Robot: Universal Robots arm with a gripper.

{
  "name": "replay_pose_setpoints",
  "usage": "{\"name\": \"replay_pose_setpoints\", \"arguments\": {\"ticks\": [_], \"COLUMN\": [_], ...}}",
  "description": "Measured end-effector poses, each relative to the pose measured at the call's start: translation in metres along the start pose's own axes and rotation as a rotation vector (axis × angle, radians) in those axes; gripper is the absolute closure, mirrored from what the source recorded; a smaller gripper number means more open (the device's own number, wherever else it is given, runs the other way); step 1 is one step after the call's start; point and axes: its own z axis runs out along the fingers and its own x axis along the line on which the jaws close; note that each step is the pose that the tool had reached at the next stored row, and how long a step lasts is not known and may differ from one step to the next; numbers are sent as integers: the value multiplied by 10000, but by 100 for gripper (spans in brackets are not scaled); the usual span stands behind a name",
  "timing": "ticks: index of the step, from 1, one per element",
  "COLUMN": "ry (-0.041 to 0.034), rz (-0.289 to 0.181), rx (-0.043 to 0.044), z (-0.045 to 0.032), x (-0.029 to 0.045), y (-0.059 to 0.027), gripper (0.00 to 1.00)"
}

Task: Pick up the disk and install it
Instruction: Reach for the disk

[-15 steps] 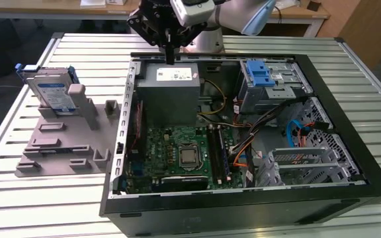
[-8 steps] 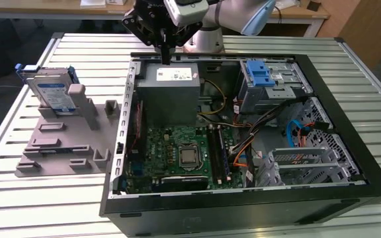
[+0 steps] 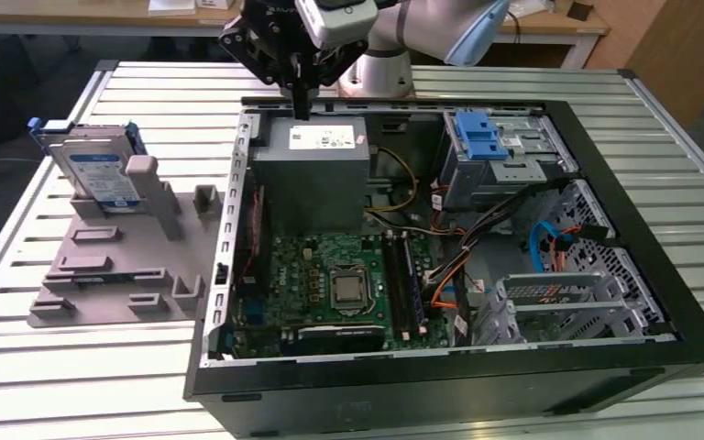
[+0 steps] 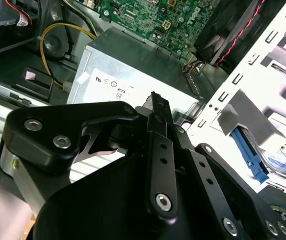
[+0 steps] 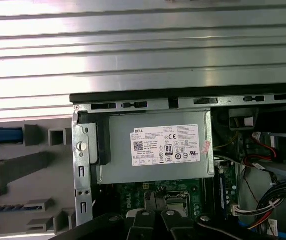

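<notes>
The disk (image 3: pixel 93 172), a silver-grey drive with a white-and-blue label in a blue carrier, stands upright in the grey holder (image 3: pixel 120 266) on the table, at the exterior view's left of the open computer case. In the first wrist view its blue edge (image 5: pixel 2 136) shows beside the holder. My gripper (image 3: pixel 300 108) hangs over the back rim of the case, above the grey power supply box (image 3: pixel 315 174), well apart from the disk. Its black fingers are shut with nothing between them; both wrist views show them pressed together (image 4: pixel 155 100) (image 5: pixel 155 199).
The case (image 3: pixel 645 266) lies open with the green motherboard (image 3: pixel 327 284), loose cables and a fan inside. A silver drive cage with a blue latch (image 3: pixel 484 137) sits at the back right of the case. The slatted metal table (image 3: pixel 107 385) surrounds it.
</notes>
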Motion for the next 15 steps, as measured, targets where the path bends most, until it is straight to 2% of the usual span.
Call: {"name": "replay_pose_setpoints", "arguments": {"ticks": [15], "ry": [0], "rz": [0], "rx": [0], "z": [0], "x": [51], "y": [-4], "gripper": [89]}}
